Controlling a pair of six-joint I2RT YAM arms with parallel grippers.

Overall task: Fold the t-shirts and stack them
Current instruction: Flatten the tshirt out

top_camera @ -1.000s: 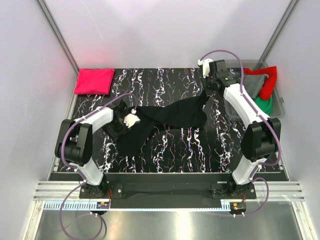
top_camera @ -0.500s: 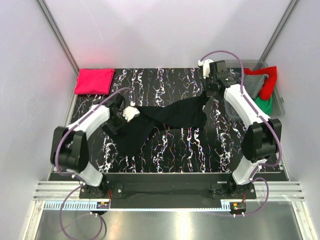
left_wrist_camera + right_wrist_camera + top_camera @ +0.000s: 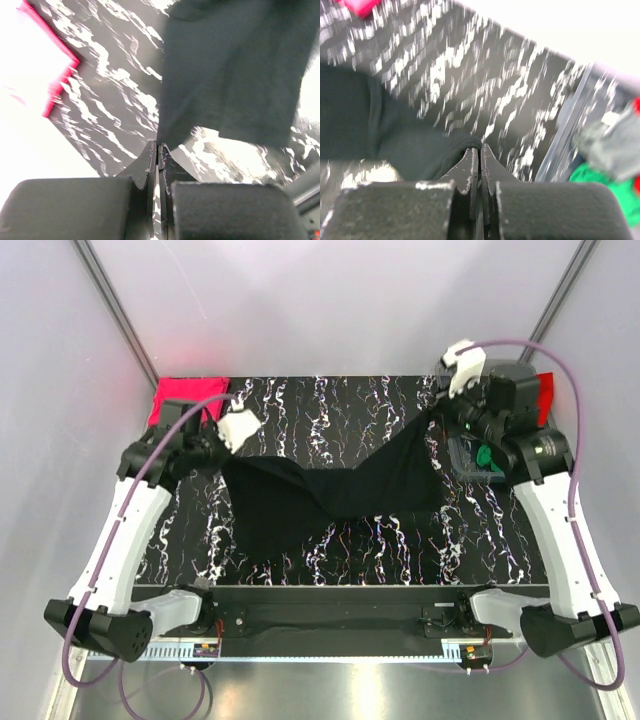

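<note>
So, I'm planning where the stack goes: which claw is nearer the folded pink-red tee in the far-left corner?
Left. The left claw, pinching the black tee's corner, hangs just beside the pink-red tee; the right claw holds the other corner far off on the opposite side.

Soft, even light fills the overhead view. The pink-red shirt (image 3: 172,398) throws a rosy glow up the left wall, and the metal strip (image 3: 330,680) at the near edge has a pale sheen. From the left wrist, that shirt (image 3: 56,82) is burnt out almost to white, the black shirt (image 3: 235,70) is a flat dark mass, and the left hand (image 3: 158,146) is in focus. The right wrist view is smeared by motion: the tabletop (image 3: 485,75) veins streak, the bin (image 3: 570,130) and green shirt (image 3: 600,185) blur, and the top right is blown white.
</note>
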